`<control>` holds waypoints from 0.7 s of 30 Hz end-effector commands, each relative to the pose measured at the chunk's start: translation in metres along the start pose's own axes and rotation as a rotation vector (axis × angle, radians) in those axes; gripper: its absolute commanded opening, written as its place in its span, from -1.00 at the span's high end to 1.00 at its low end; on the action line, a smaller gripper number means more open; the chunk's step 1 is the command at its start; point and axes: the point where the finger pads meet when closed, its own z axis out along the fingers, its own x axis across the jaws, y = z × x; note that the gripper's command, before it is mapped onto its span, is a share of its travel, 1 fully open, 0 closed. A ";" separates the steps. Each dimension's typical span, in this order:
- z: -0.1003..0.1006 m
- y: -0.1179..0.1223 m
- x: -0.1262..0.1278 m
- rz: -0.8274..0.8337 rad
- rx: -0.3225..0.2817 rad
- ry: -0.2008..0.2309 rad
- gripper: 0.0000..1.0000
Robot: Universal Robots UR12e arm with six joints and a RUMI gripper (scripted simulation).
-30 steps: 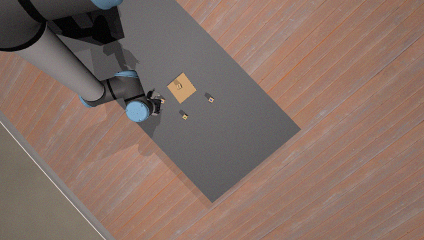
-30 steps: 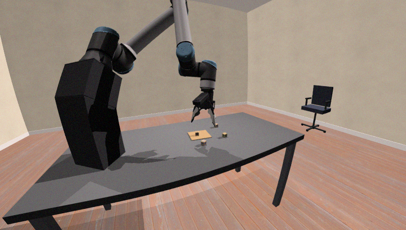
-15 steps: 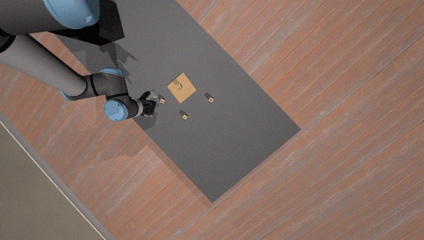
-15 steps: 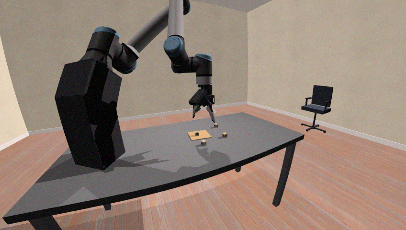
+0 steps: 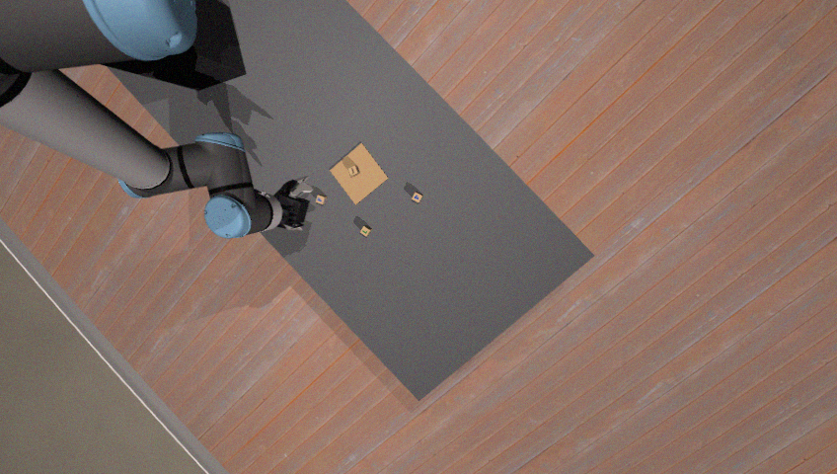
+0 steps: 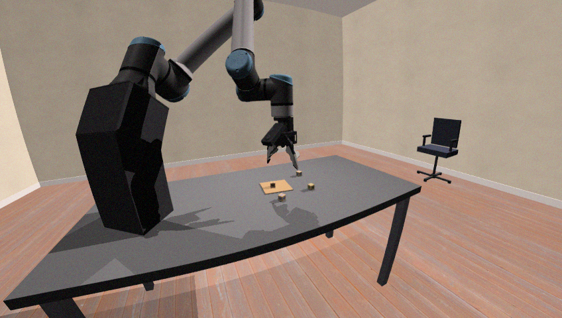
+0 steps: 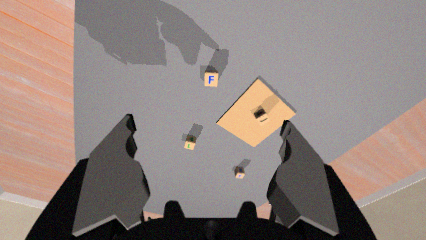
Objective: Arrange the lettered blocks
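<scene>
Tan wood or card, thin and square: the mat [image 5: 365, 185] [image 6: 284, 188] [image 7: 245, 126] lies flat on a dark grey rectangular table [image 5: 470, 264] [image 6: 354, 189] [image 7: 150, 90], a black angular pedestal [image 5: 220, 52] [image 6: 100, 173] standing to its left.

Four small tan cubes noted. One, the cube on the mat [image 5: 352, 170] [image 6: 272, 184] [image 7: 261, 115], sits off centre, with a dark mark that is too small to read. The tan cube with a blue F [image 5: 416, 197] [image 6: 281, 197] [image 7: 211, 79] rests on the table at the near side of the mat, apart from it; F faces up. To the right of the mat, also apart, is the tan cube with a green letter [image 5: 364, 231] [image 6: 311, 186] [image 7: 189, 145]; letter uncertain. At the far right of the mat lies the tan cube with a small bluish-pink mark [image 5: 320, 199] [image 6: 299, 173] [image 7: 240, 175]; cannot read it.

Row unformed: three cubes off the mat, one on.

Grey-and-blue jointed arm [image 5: 88, 128] [image 6: 242, 35] reaches over from the left. Its black two-jaw gripper with grey fingers [image 5: 303, 204] [image 6: 282, 165] hangs above the table's far side, spread fully wide, holding nothing. One fingertip is above and near the bluish-pink-marked cube.

Dark office chair [image 6: 447, 132] on the floor, right, beyond the table.

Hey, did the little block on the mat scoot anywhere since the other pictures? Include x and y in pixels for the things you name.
No. In the top view, the block [image 5: 352, 171] [image 6: 272, 185] [image 7: 260, 115] sits just left of the middle of the tan mat [image 5: 365, 185] [image 6: 284, 186] [image 7: 247, 132], same as before.
</scene>
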 end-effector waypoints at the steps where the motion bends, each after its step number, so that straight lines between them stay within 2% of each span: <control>1: 0.001 -0.001 0.003 -0.008 0.001 0.002 -1.00; 8: 0.004 -0.002 0.003 -0.062 0.001 0.004 -1.00; 21: 0.013 -0.004 0.002 -0.328 0.001 0.004 -1.00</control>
